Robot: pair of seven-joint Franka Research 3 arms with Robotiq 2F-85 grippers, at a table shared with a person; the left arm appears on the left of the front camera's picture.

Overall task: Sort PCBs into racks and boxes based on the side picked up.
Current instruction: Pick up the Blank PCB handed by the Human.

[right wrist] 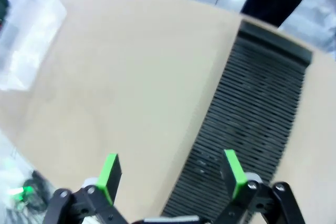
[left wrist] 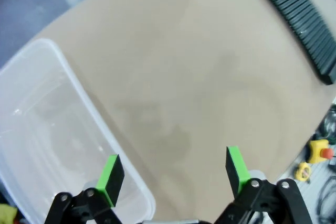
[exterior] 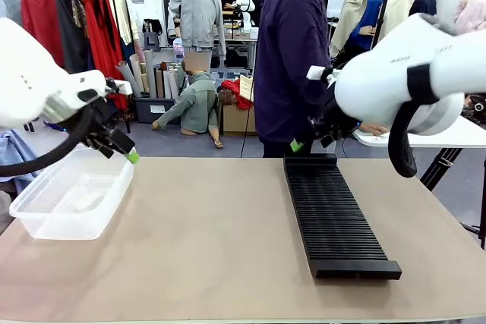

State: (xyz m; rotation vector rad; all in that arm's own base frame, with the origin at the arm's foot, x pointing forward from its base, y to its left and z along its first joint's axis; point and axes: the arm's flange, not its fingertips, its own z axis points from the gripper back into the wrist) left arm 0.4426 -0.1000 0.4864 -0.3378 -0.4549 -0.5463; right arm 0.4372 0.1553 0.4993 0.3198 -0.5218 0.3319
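The black slotted rack [exterior: 334,214] lies lengthwise on the right half of the tan table [exterior: 213,248], its far end near the table's far edge and its near end well short of the front edge; the clear plastic tub [exterior: 53,227] sits at the table's left edge, well apart from the rack, with bare tabletop between them. A person in a dark jacket [exterior: 292,51] stands just behind the rack's far end.

The left gripper [exterior: 125,153] hangs above the tub's far right corner, clear of it; in the left wrist view the left gripper [left wrist: 173,174] has its two green pads [left wrist: 110,179] spread wide with nothing between them, one pad over the rim of the tub [left wrist: 42,129] and the other over bare table, and the rack [left wrist: 304,19] runs across the upper right corner.

The right gripper [exterior: 304,142] hovers over the far end of the rack, close in front of the person; in the right wrist view the right gripper [right wrist: 171,173] is likewise spread and empty, one pad over the rack [right wrist: 252,114] and the other over the table beside it; the tub [right wrist: 26,40] shows blurred at the upper left.
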